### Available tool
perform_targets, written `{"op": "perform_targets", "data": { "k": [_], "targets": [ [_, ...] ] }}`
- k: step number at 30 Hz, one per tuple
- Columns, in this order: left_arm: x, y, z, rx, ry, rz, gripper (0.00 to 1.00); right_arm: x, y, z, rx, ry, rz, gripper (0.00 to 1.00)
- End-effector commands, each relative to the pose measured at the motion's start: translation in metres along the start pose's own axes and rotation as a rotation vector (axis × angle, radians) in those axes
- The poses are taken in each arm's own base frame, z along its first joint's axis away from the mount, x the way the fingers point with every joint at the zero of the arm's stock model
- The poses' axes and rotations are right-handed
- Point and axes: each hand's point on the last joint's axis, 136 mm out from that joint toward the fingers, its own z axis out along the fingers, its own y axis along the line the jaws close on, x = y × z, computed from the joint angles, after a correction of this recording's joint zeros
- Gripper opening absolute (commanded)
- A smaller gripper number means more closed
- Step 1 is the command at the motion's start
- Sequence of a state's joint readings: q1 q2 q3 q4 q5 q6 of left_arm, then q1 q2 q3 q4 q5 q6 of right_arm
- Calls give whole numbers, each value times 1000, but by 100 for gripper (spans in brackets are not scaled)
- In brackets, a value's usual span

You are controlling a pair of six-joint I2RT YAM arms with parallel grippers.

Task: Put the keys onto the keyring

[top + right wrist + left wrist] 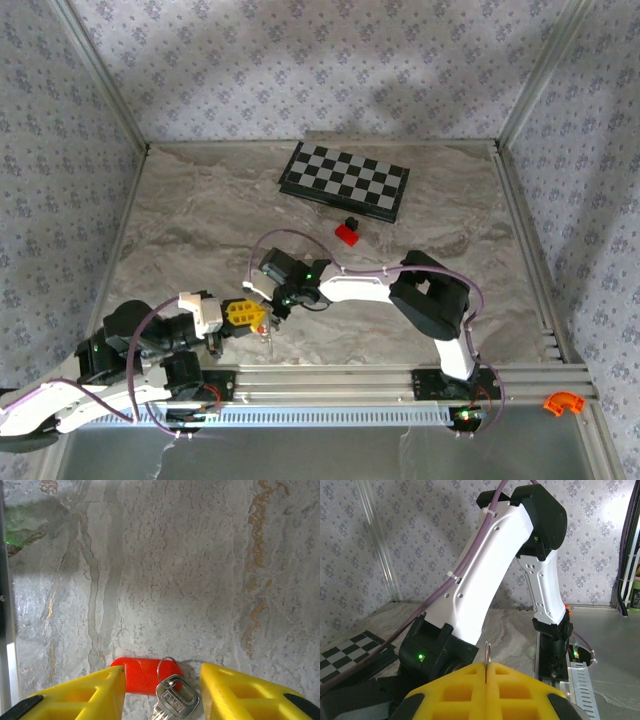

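In the right wrist view a silvery key (pixel 175 700) with a small wire ring through its head lies on the marble table, overlapping a red-orange oblong piece (pixel 142 675). My right gripper (pixel 162 674) is open, its yellow fingers (pixel 240 690) standing on either side of both, the left one over the red piece's end. My left gripper (pixel 486 669) is shut on a thin silvery ring, the keyring (pixel 487 652), which sticks up edge-on from between its yellow pads. From above, the left gripper (pixel 260 315) and the right gripper (pixel 275 303) meet tip to tip near the table's front.
A chessboard (pixel 345 180) lies at the back of the table, with a red block carrying a black piece (pixel 348 233) just in front of it. The right arm's white link (pixel 485 570) towers close before the left wrist. An orange part (pixel 563 402) sits by the front rail (pixel 330 385).
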State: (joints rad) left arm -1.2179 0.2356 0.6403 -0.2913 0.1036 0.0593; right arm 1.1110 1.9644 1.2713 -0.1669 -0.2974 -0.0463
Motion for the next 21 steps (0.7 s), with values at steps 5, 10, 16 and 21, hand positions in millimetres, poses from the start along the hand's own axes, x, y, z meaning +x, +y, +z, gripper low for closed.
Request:
{"op": "perform_targets", "data": {
  "k": [5,10,16,21],
  "targets": [
    [-20,0,-6,-2,-74,12,0,11,-3,9,68,91,-64,40],
    [-20,-1,-7,1,-79,11,0,14,-4,13,90,116,-86,36],
    [-21,0,-8,-1,-82,12,0,13,-1,16,77,118,-94,33],
    [-20,0,-7,-4,-82,14,0,15,-1,16,81,124,-99,26]
  ]
}}
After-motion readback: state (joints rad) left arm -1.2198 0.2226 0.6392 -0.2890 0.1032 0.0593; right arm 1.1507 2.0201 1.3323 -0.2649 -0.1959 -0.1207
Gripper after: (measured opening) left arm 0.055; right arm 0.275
